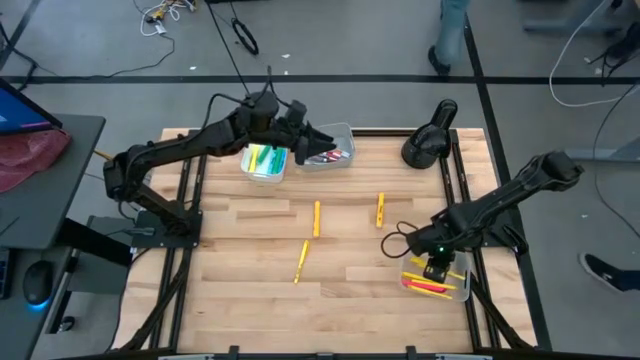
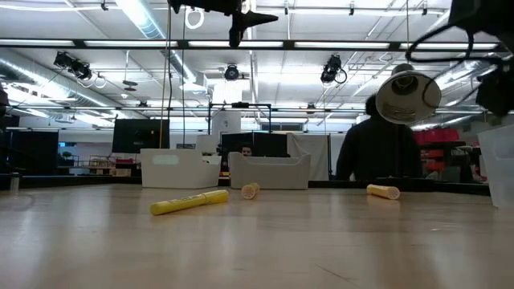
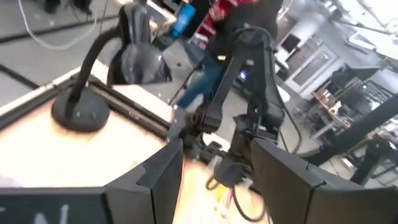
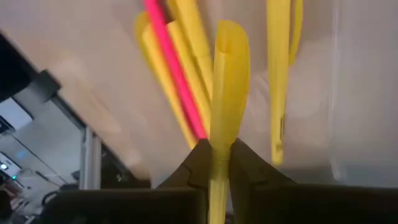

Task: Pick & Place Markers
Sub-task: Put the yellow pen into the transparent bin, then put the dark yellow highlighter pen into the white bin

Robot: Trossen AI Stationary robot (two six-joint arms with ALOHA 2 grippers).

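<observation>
Right gripper (image 1: 436, 268) at the bench's near right corner: clenched on a yellow marker (image 4: 225, 93), long axis running straight out from the fingers, tip aimed down into the bin (image 1: 462, 290) directly beneath, among yellow and pink markers there. Left gripper (image 1: 312, 140) at the far edge over the far bins: released, holding nothing. Three loose yellow markers (image 1: 316, 219) mid-bench, long axes roughly near-to-far, between both arms.

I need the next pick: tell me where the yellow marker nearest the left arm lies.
In the high view the yellow marker lies loose on the bare table, left of centre toward the front edge, just below another yellow marker.
</observation>
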